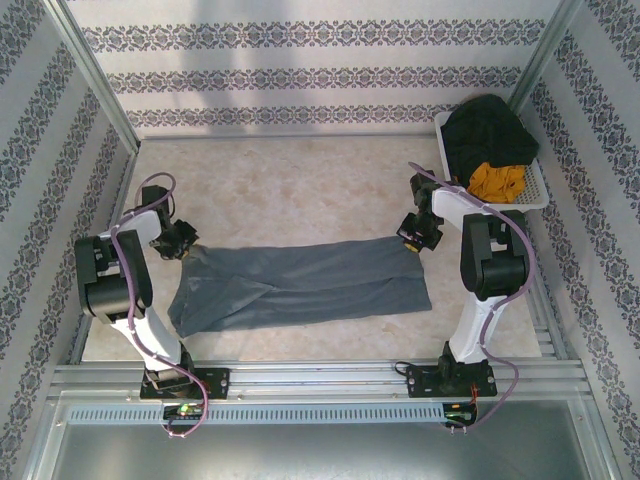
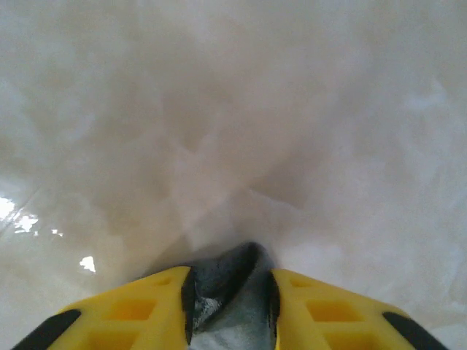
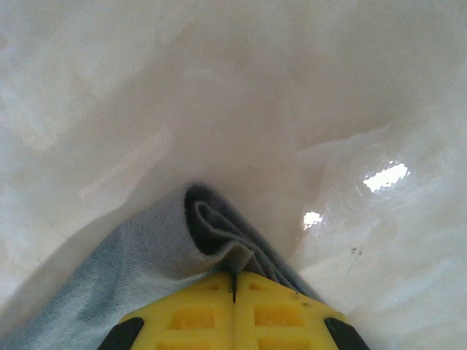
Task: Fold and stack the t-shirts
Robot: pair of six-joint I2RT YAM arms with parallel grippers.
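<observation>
The blue-grey t-shirt (image 1: pixel 310 285) lies spread out long across the desk (image 1: pixel 300 180), near the front edge. It reaches from one arm to the other and has some wrinkles in it.

The left tool (image 1: pixel 183 243) is at the shirt's far left corner. From the left wrist, its yellow fingers (image 2: pixel 146 306) are a little apart, and a bunch of the shirt is pinched in the gap.

The right tool (image 1: pixel 415 238) is at the far right corner. From the right wrist, its yellow fingers (image 3: pixel 284 306) are pressed tight together, and a rolled fold of the shirt pokes out at the tips.

A white basket (image 1: pixel 535 195) sits at the back right of the desk. Dark clothes (image 1: pixel 485 130) and an orange cloth (image 1: pixel 497 180) are piled in it.
</observation>
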